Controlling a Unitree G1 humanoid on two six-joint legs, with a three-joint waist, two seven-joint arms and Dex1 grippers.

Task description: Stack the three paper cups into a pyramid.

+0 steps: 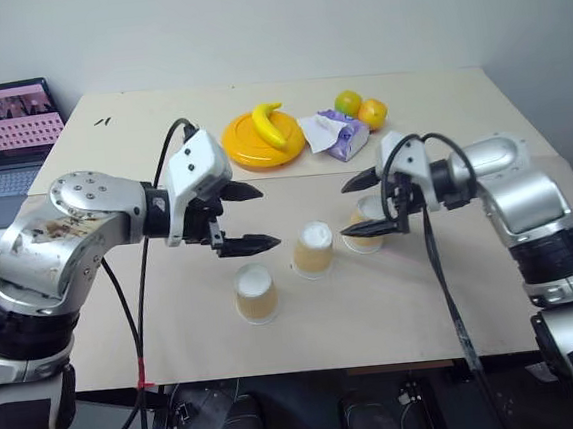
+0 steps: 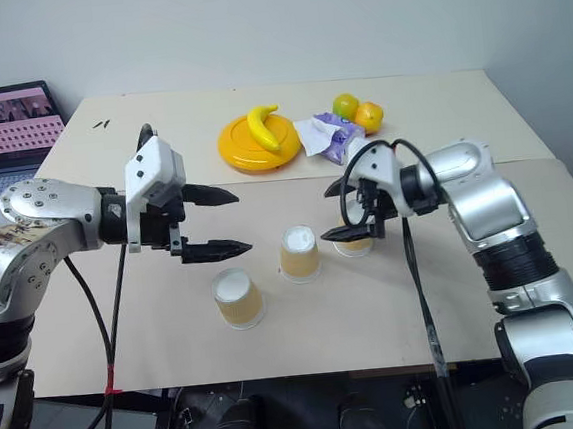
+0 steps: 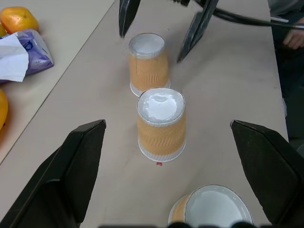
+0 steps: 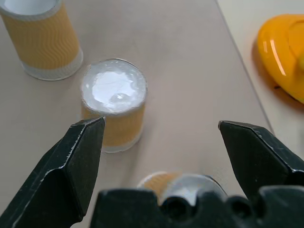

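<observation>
Table (image 1: 455,300): light wooden top. Far side: yellow plate (image 1: 260,141) bearing one banana (image 1: 271,124). Just beside the plate, a purple tissue pack (image 1: 338,135) with white tissue protruding. Two orange-green fruits (image 1: 362,108) beyond it. Open laptop (image 1: 4,139) stands off the left edge, screen lit.

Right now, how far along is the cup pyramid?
Done: all three paper cups stand upside down on the table, the right cup near the middle cup. In hand: nothing; the left gripper and right gripper are open and empty. Left: lifting the left cup on top.
</observation>
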